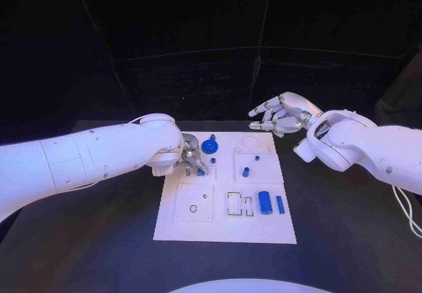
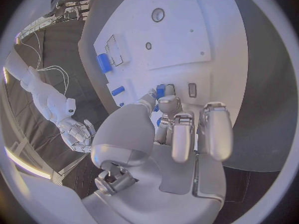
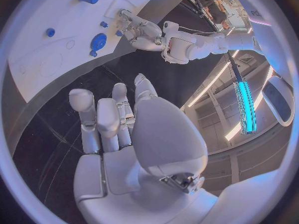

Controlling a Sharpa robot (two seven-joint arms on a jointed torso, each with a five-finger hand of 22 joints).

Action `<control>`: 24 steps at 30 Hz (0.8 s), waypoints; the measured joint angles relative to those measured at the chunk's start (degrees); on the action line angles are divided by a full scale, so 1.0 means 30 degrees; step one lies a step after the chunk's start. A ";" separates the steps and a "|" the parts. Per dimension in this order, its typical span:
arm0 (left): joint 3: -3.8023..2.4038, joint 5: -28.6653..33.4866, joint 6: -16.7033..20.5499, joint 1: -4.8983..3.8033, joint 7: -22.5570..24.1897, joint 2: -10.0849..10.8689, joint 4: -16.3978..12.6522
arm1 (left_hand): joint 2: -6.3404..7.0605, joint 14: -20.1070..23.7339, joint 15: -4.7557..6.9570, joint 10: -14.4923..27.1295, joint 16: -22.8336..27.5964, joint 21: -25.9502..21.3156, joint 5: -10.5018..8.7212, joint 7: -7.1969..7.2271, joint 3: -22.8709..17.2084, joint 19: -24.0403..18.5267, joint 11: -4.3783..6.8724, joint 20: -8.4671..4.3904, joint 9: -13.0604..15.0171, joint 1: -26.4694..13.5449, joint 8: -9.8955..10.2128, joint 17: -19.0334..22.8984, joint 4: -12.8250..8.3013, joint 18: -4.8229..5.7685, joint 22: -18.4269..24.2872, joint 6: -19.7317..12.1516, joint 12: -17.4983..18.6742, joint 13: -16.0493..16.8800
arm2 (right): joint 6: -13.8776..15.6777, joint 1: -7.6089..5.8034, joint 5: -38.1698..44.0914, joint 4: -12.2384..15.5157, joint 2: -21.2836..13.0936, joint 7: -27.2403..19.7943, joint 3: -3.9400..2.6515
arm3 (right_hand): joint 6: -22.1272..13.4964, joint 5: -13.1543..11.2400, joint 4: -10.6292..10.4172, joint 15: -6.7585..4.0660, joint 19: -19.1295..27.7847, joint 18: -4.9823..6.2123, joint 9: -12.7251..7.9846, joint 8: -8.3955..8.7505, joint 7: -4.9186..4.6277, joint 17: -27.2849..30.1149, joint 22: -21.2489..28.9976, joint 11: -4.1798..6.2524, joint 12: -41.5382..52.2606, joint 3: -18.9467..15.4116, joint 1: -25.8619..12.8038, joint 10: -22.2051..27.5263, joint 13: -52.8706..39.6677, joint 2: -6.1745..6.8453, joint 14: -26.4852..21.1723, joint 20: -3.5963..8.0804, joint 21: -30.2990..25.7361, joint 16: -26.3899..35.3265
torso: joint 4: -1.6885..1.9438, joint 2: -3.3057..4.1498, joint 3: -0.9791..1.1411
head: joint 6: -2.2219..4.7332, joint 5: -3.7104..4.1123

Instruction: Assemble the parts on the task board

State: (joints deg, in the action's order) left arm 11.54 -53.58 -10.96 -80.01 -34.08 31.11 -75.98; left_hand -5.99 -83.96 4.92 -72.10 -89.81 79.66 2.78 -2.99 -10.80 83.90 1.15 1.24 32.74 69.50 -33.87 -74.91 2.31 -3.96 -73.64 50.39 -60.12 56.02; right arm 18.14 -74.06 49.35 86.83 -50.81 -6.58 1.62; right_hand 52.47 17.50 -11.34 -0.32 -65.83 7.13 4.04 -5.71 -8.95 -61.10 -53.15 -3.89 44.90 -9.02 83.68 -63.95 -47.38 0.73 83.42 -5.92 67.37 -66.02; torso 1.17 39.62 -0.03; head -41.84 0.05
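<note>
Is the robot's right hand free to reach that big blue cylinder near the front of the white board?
Probably yes: the right hand hovers open, holding nothing, and the blue cylinder lies uncovered on the task board.

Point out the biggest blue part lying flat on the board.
The thick blue cylinder near the board's front right, lying beside a thinner blue rod. It is fatter than the rod, and the round blue gear sits at the far side instead.

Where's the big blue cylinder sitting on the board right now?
In the head view the big blue cylinder lies in the task board's near right part, between a rectangular slot and a thinner blue rod, clear of both hands.
</note>
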 measured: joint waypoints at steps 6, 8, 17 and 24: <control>0.0000 0.0055 0.1483 0.0034 0.0316 0.0794 -0.1008 | 0.0943 -0.0001 -0.0001 -0.0203 0.0000 0.0001 0.0005 -0.0003 -0.2686 0.0000 0.0067 0.0000 0.0377 -0.1166 -0.0337 0.0000 -0.0413 0.0001 -0.0038 0.0007 -0.0073 0.0154 | -0.0036 0.0000 0.0011 -0.0103 0.0005 0.0023 0.0002 | -0.0070 0.0000 -0.0063 0.0000 0.0001 0.0000 0.0001 0.0000 -0.0071 0.0022 0.0084 -0.0001 -0.0069 -0.0062 0.0000 -0.0001 0.0062 0.0001 0.0000 0.0000 -0.0072 0.0090 | 0.0016 0.0004 0.0004 | 0.0071 0.0015; 0.0000 0.0063 0.2011 0.0114 0.0424 0.1078 -0.1350 | 0.1172 0.0000 -0.0001 -0.0224 0.0000 0.0000 0.0005 -0.0029 -0.3492 -0.0001 0.0051 0.0001 0.0544 -0.1598 -0.0478 0.0000 -0.0419 -0.0001 -0.0071 0.0033 -0.0172 0.0226 | -0.0052 0.0000 0.0014 -0.0119 0.0002 0.0031 0.0003 | -0.0071 0.0000 -0.0063 0.0000 0.0000 -0.0001 0.0000 0.0000 -0.0071 0.0021 0.0084 -0.0001 -0.0069 -0.0063 0.0000 0.0000 0.0062 0.0000 0.0001 0.0000 -0.0072 0.0090 | 0.0020 0.0004 0.0004 | 0.0068 -0.0024; 0.0019 -0.0083 0.3932 0.0710 0.0725 0.1933 -0.2109 | 0.1541 0.0000 -0.0001 -0.0379 0.0000 0.0001 -0.0028 0.0017 -0.4418 0.0000 0.0089 0.0001 0.0753 -0.1968 -0.0633 0.0001 -0.0351 0.0000 -0.0179 -0.0013 -0.0354 0.0439 | -0.0098 0.0001 0.0029 -0.0171 -0.0051 0.0054 0.0005 | -0.0070 0.0000 -0.0064 0.0000 0.0069 -0.0002 0.0001 0.0000 -0.0071 0.0021 0.0108 -0.0069 -0.0068 -0.0062 0.0000 0.0067 0.0086 0.0001 0.0001 -0.0069 -0.0072 0.0091 | 0.0066 -0.0007 -0.0009 | 0.0018 -0.0181; 0.0025 -0.0638 0.4949 0.1032 0.0813 0.2028 -0.2162 | 0.1619 0.0000 -0.0002 -0.0418 0.0000 0.0001 -0.0040 0.0016 -0.4586 0.0000 0.0128 0.0002 0.0786 -0.2047 -0.0637 0.0001 -0.0355 0.0000 -0.0227 -0.0014 -0.0452 0.0498 | -0.0126 0.0001 0.0036 -0.0195 -0.0035 0.0062 0.0004 | -0.0071 -0.0001 -0.0063 0.0000 0.0069 -0.0002 0.0002 0.0000 -0.0070 0.0020 0.0108 -0.0070 -0.0068 -0.0062 0.0000 0.0067 0.0085 0.0001 0.0001 -0.0069 -0.0072 0.0090 | 0.0070 -0.0007 -0.0018 | 0.0029 -0.0189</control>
State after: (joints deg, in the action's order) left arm 11.62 -55.49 3.88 -76.91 -31.64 37.20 -82.47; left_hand -1.13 -83.96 4.92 -73.35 -89.81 79.66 2.66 -2.94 -24.56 83.90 1.54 1.25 35.10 63.36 -35.78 -74.91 1.25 -3.96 -74.32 50.35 -61.48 57.51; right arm 17.76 -74.06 49.45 86.24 -50.92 -6.39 1.64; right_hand 52.26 17.50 -11.53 -0.32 -65.62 7.12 4.04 -5.71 -9.16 -61.04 -52.83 -4.10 44.70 -9.20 83.69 -63.75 -47.13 0.73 83.42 -6.13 67.15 -65.75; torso 1.38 39.59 -0.08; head -41.75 -0.51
